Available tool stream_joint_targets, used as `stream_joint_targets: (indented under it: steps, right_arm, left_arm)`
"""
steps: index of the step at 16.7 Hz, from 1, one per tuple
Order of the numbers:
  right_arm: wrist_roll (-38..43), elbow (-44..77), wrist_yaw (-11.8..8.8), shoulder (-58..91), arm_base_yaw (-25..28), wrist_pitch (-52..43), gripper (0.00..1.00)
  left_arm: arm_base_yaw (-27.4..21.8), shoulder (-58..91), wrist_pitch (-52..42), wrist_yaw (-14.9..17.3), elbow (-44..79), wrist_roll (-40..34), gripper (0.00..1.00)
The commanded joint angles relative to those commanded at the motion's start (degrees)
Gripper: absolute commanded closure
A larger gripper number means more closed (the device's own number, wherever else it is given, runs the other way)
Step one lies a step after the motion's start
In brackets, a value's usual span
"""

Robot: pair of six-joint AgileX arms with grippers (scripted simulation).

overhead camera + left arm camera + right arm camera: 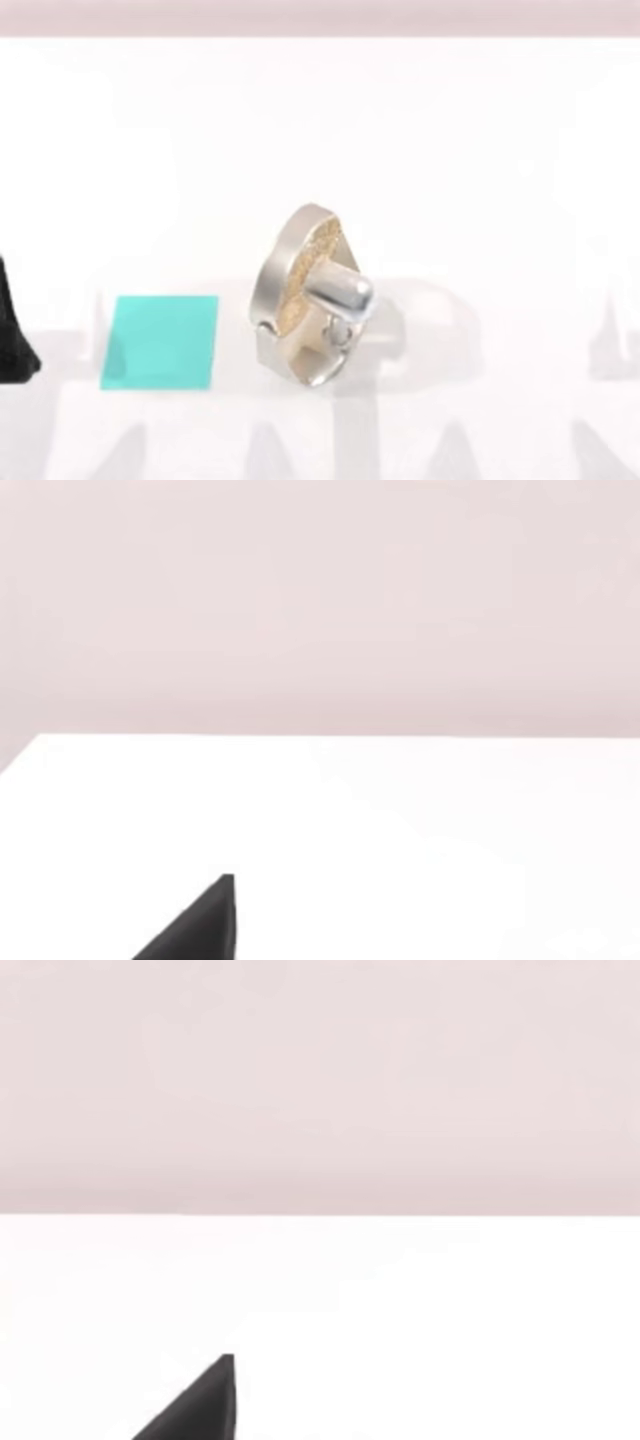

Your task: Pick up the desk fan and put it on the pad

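The desk fan stands near the middle of the table, toward the front. Its silver-grey ring faces right around a tan-gold grille, and the shiny hub sticks out to the right above a small base. The teal pad lies flat just left of the fan, apart from it and bare. My left arm shows as a dark shape at the left edge, left of the pad. Only a dark tip of the left gripper and of the right gripper shows in the wrist views, over bare white table. Neither holds anything.
The white table ends at a pale pink wall along the back. Grey shadows fall across the front strip of the table.
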Motion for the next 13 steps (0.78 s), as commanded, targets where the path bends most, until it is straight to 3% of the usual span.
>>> stream_joint_targets:
  steps: [6, 13]
  right_arm:
    - [0.0, 0.0, 0.0, 0.0, 0.0, 0.0, 0.0]
    - [0.0, 0.0, 0.0, 0.0, 0.0, 0.0, 0.0]
  left_arm:
    - [-2.5, 5.9, -5.6, 0.1, 5.8, -0.4, 0.0]
    - [-12.8, 37.8, -29.8, 0.1, 37.3, -2.9, 0.0]
